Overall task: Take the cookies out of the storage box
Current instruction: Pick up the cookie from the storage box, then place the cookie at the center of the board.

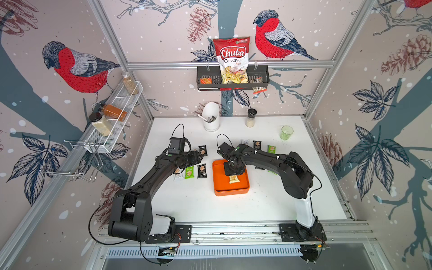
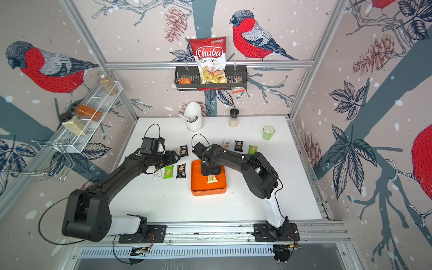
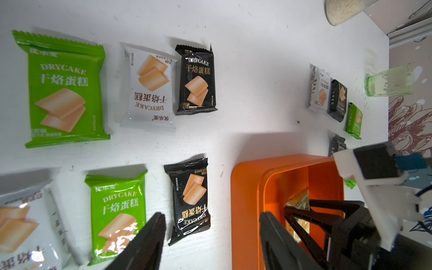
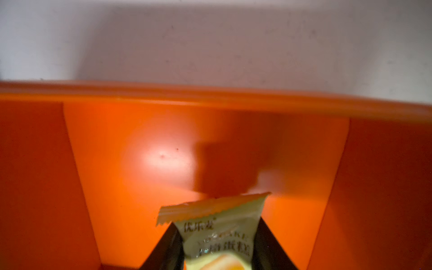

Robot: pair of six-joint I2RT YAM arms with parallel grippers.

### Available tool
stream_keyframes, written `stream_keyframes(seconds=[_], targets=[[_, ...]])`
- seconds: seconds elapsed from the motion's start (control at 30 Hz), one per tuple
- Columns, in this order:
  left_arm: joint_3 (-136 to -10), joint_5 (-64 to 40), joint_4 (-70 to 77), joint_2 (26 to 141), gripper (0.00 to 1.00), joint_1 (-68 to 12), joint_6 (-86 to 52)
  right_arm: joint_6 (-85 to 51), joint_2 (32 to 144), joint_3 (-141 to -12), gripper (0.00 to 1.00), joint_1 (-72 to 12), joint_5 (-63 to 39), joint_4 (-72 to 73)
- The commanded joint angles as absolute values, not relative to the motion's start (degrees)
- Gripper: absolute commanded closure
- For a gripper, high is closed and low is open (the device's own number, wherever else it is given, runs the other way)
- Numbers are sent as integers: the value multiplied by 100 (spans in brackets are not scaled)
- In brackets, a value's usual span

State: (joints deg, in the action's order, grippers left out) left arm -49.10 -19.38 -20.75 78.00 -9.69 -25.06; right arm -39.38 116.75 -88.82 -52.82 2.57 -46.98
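Observation:
The orange storage box [image 1: 230, 192] [image 2: 208, 192] sits mid-table. One cream cookie packet [image 1: 233, 179] [image 4: 217, 217] lies inside it. My right gripper [image 1: 233, 173] [image 4: 216, 233] reaches down into the box, and its two black fingers [image 4: 163, 252] press on both sides of that packet. My left gripper [image 1: 200, 154] [image 3: 212, 217] hovers open to the left of the box with nothing between its fingers. Under it a black packet [image 3: 190, 201] lies on the table. More cookies lie on the table: white [image 1: 178, 174], green [image 1: 189, 172] and black [image 1: 201, 171] on the left, and several [image 1: 257, 145] to the right of the box.
A white utensil holder [image 1: 211, 117], a spice jar [image 1: 251, 118] and a green glass [image 1: 286, 132] stand along the back of the table. A black wall basket [image 1: 261, 80] holds a chips bag. A white wire rack [image 1: 117, 112] with bottles hangs on the left wall.

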Motion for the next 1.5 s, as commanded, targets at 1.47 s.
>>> stream_keyframes(seconds=[1.47], targets=[[-5119,-2110,-2075,8051,32,-956,-2512,-4552,8909,-4774,53,-3743,664,-3120]])
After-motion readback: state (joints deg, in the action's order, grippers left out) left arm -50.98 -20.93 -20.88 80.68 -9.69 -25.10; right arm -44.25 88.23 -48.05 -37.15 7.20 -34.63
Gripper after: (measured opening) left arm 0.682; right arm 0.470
